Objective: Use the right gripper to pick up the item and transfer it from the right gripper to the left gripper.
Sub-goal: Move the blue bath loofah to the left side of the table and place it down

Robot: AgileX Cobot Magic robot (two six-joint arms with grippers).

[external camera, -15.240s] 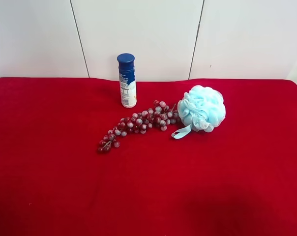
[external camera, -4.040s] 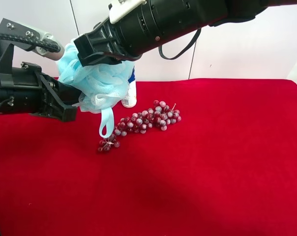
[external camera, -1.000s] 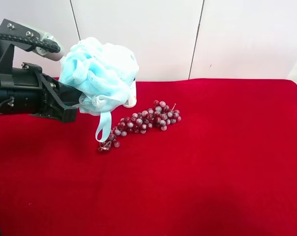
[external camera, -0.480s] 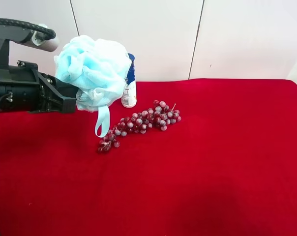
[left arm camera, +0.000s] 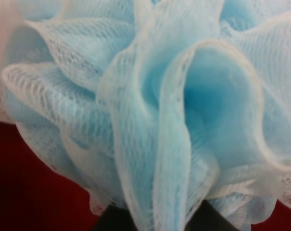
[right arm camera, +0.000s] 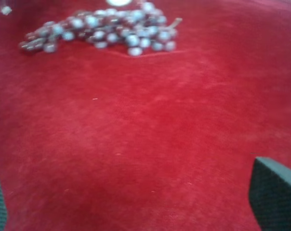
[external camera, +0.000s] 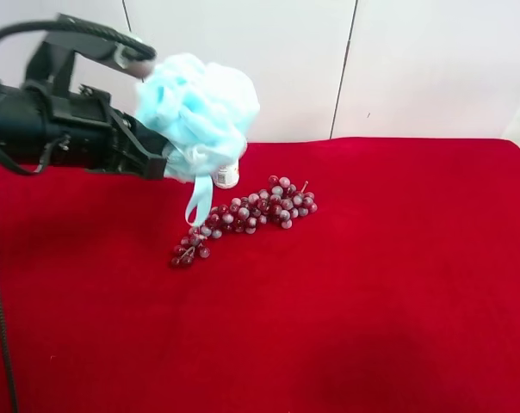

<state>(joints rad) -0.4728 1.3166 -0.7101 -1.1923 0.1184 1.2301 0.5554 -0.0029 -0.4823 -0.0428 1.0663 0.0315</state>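
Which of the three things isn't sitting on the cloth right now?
The pouf: the left tool holds it in the air, while the grapes and bottle rest on the cloth.

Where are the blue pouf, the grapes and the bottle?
pouf (external camera: 204,99), exterior high view, middle of the mesh ball
grapes (external camera: 247,215), exterior high view, middle of the bunch
bottle (external camera: 228,177), exterior high view, white base under the pouf

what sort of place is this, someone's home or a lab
Probably a robot test bench, not a home: a flat red cloth, a bare white panelled wall, and unrelated props, a grape bunch and a bath pouf held by the left gripper.
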